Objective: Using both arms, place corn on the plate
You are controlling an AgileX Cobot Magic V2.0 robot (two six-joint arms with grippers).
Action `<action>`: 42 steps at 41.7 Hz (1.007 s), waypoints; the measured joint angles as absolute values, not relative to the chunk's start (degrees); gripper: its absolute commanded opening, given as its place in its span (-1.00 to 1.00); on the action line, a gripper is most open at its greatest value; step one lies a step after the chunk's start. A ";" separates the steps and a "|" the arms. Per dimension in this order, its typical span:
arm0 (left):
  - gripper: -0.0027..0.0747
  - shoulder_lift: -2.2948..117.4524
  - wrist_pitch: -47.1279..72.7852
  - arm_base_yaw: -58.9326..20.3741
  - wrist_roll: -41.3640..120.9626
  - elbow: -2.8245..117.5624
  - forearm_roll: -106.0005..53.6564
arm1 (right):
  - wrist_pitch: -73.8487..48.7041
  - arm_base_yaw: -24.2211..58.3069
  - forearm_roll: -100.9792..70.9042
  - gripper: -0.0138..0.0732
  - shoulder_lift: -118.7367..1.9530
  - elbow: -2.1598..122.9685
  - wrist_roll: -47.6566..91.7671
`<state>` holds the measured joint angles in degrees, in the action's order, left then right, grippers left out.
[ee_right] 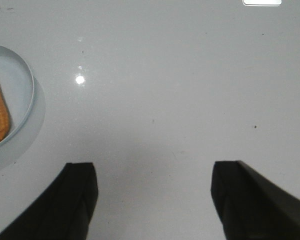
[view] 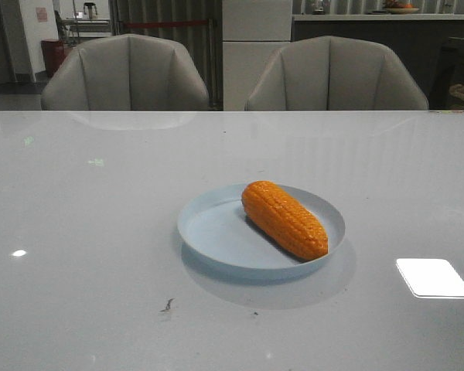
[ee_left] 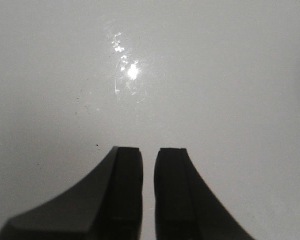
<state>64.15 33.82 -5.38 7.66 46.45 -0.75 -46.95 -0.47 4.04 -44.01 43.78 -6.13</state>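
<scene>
Lying diagonally across the pale blue plate point(view: 209, 232), the orange corn point(view: 284, 219) showed neat rows of bumpy kernels and rounded, tapered ends, its nearer tip close to the plate's rim. The plate sat on the glossy grey table point(view: 77, 270). Neither arm appeared in the front view. The left gripper point(ee_left: 149, 155) hung over bare table with its jaws nearly together, holding nothing. The right gripper point(ee_right: 155, 172) had its jaws spread wide, empty, beside the plate, which its view cut off.
</scene>
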 measured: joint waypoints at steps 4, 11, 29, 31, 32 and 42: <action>-0.48 64.15 33.82 -5.38 7.66 46.45 -0.75 | -46.95 -0.47 4.04 0.66 -44.01 43.78 -6.13; -0.48 64.15 34.05 -5.38 7.66 46.16 -0.75 | -46.95 -0.47 4.04 0.66 -44.01 43.78 -6.13; -0.48 44.34 11.40 -5.38 7.66 26.62 -0.75 | -46.95 -0.47 4.04 0.66 -44.01 43.78 -6.13; -0.48 41.02 6.62 -5.38 7.66 22.78 -0.75 | -46.95 -0.47 4.04 0.66 -44.01 43.78 -6.13; -0.48 38.79 3.39 -5.38 7.66 19.46 -0.75 | -46.95 -0.47 4.04 0.66 -44.01 43.78 -6.13; -0.48 19.79 -16.66 -5.38 7.66 -0.67 -0.75 | -46.95 -0.47 4.04 0.66 -44.01 43.78 -6.13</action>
